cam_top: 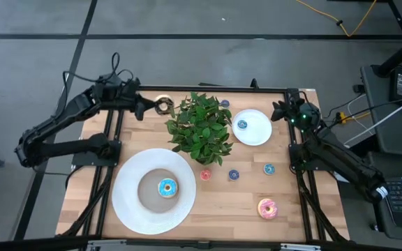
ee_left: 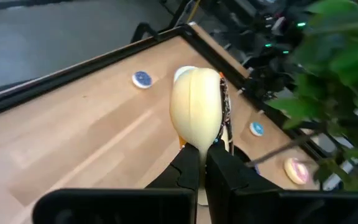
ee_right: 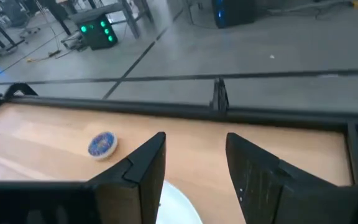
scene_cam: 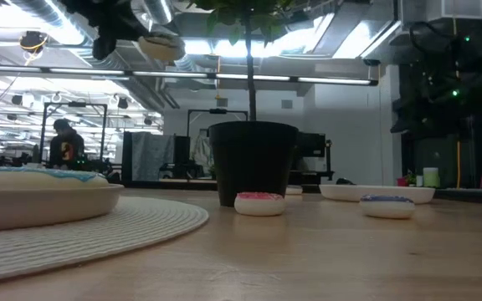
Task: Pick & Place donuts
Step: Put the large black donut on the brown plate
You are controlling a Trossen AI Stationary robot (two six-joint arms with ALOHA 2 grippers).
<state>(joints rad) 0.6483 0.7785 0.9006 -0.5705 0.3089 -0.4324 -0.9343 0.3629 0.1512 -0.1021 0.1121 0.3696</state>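
The large white ribbed plate [cam_top: 128, 202] at 7 o'clock carries a glossy light-blue-frosted ring donut [cam_top: 167, 187]. The smooth pink-frosted donut [cam_top: 267, 208] lies at 5 o'clock. At 11 o'clock, beside the leafy potted plant [cam_top: 201, 127], the left gripper [cam_top: 160, 106] is clenched on what appears to be the chocolate-topped donut [ee_left: 197, 107], carried aloft. Judged step: transport; next comes lowering onto a plate. The right gripper [ee_right: 194, 165] waits unclenched at 2 o'clock.

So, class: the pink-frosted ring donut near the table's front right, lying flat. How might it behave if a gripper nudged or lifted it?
The pink-frosted ring donut lies flat on the wooden table, so a nudge would probably slide it, not roll it. It looks small, so probably light. Its rounded rim might slip from the fingers.
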